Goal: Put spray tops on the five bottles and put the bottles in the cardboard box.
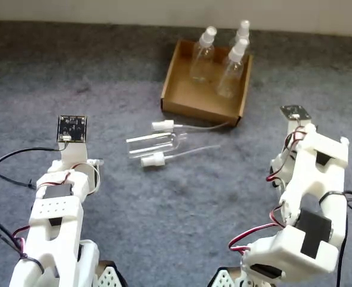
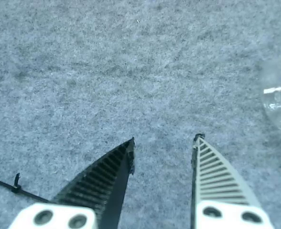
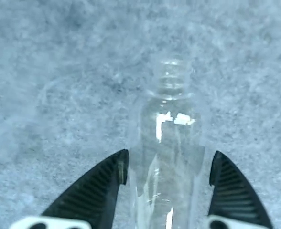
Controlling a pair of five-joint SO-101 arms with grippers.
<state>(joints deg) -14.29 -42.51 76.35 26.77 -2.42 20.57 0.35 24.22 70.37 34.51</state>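
In the cardboard box [image 1: 181, 95], three bottles [image 1: 202, 60]; outside, two spray tops [image 1: 163, 125].

A grey felt mat [image 1: 164, 227] spreads across the whole foreground, its nap mottled light and dark. A pale strip of wall [image 1: 104, 9] runs along its far side.

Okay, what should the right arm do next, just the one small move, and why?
Probably close the right gripper on the uncapped clear bottle. The bottle already lies between its spread fingers with its bare neck pointing away, so gripping it would steady it for capping. Two loose spray tops lie near the cardboard box.
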